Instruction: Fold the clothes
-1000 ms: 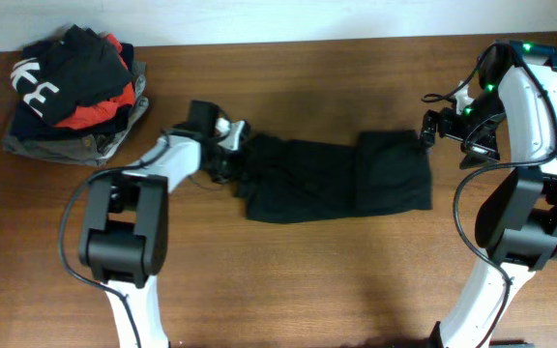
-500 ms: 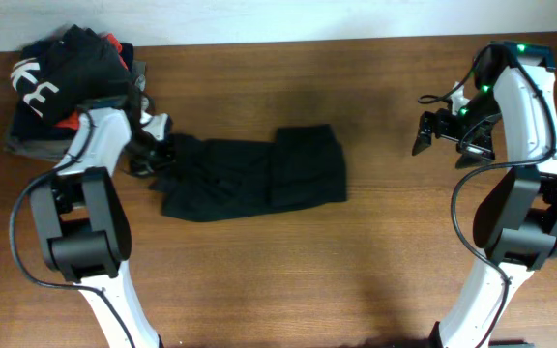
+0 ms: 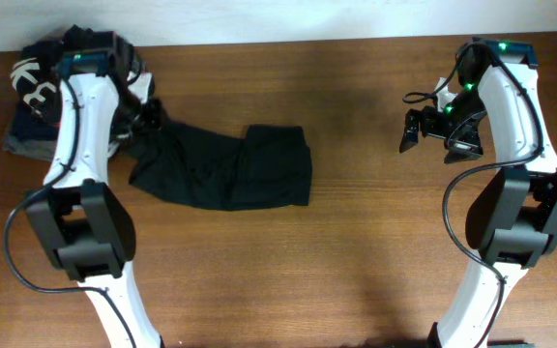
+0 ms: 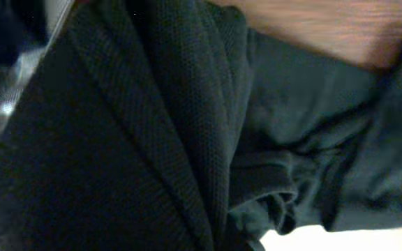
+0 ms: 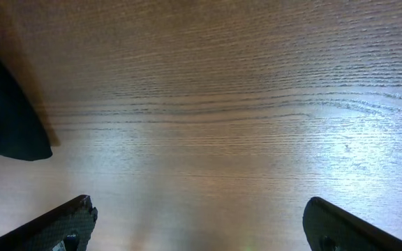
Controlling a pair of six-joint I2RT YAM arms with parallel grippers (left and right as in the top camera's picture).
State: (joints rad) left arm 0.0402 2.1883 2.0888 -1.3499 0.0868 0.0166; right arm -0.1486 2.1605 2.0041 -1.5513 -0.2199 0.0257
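1. Left gripper [image 3: 149,120]: closed tight on the bunched left end of the black top [image 3: 230,170]. It sits in the upper left of the overhead frame, just beside the stack of garments [image 3: 29,135]. In the left wrist view, dark knit fabric of the black top [image 4: 152,139] fills almost the whole frame. My fingers cannot be made out against it.

2. Black top: lies on the wooden table [image 3: 356,251], left of centre in the overhead frame. It forms a folded band running from the gripped end down and to the right. Its right end is a thicker folded panel with a squared edge, flat on the wood.

3. Right gripper [image 3: 416,131]: jaws spread fully apart, holding nothing. It is in the upper right of the overhead frame, well apart from the top. In the right wrist view, the right gripper [image 5: 201,223] shows one fingertip in each lower corner, with bare wood between them. A dark fabric corner [image 5: 5,118] sits at the left edge; I cannot tell which garment it belongs to.
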